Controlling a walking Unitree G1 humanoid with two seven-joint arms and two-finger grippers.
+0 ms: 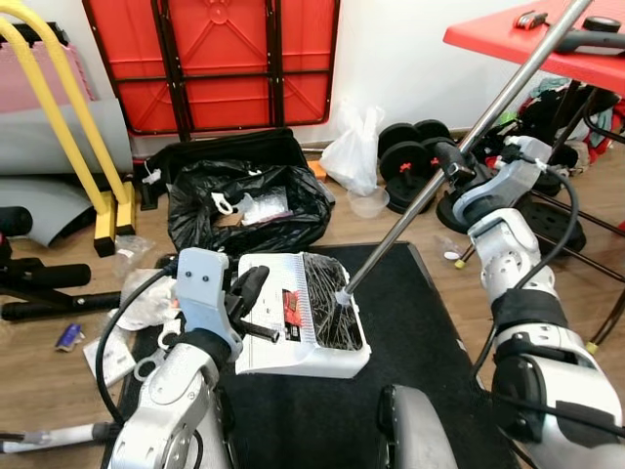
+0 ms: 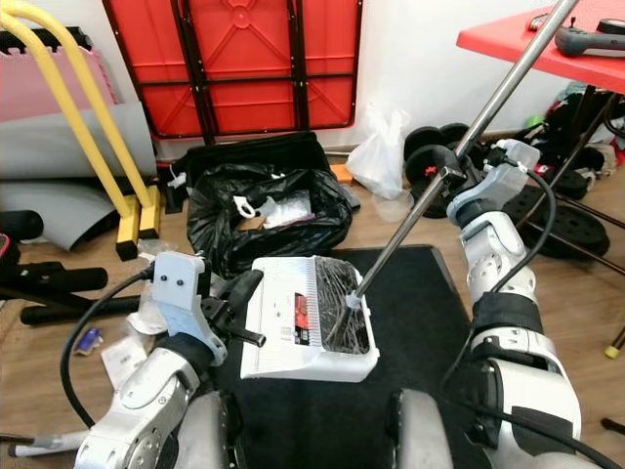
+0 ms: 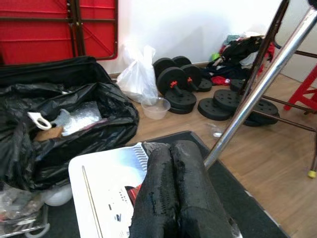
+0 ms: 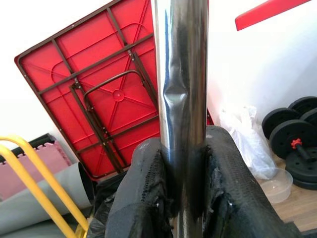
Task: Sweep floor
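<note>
Floor: I am standing on a black mat laid over wooden floor, with scraps of litter lying off my left side.
Red table: folded and leaning on the wall ahead; a second red tabletop is standing at my upper right.
Black bag: an open rubbish bag is sitting just beyond the mat, straight ahead.
Weights: black dumbbell plates are lying near the wall to the right of the bag.
Dustpan: the white dustpan is resting flat on the mat between my arms, its mouth to the right.
Broom: the metal broom handle is running on a long slant from upper right down to its black bristles, which are lying inside the dustpan.
Right gripper: my right gripper is clamping its jaws round the handle partway up.
Left gripper: my left gripper is sitting at the dustpan's left edge, jaws pressed together; they are holding nothing.
Key relation: the dustpan lies nearer my left arm, and the broom's long axis is pointing down-left into it, so any further sweep has to draw along that line.
</note>
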